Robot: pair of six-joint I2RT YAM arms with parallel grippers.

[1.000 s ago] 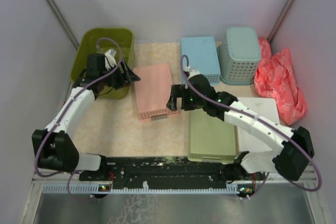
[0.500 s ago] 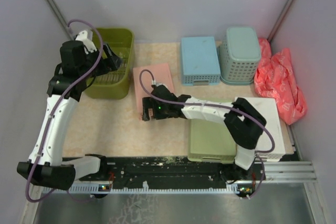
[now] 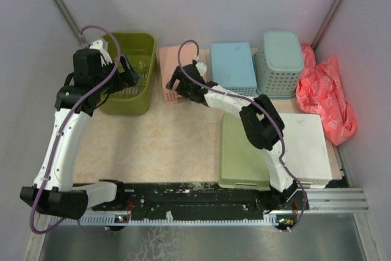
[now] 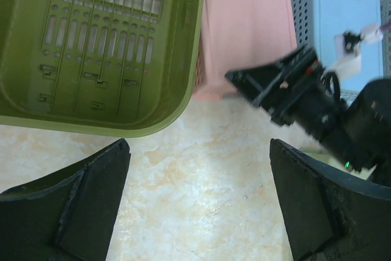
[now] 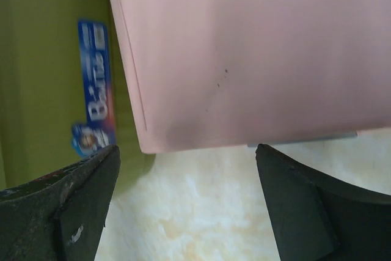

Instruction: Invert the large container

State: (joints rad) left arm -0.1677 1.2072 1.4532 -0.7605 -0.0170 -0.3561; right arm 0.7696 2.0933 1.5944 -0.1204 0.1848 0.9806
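Showed flat pink basket (image 5: 256, 53) filling upper frame; large container (image 5: 43, 59) olive wall at left, bearing blue label (image 5: 98, 99); mottled beige surface (image 5: 195, 212) below; right fingers (image 5: 61, 212) spread wide.

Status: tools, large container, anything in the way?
Left tool open, empty, at the large container's rim. Right tool open, empty, over pink basket. Container upright, not yet flipped. Pink basket close alongside it.

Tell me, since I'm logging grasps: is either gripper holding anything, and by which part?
Nothing is held. The left gripper stands open beside the large container; the right gripper stands open at the edge of the pink basket.
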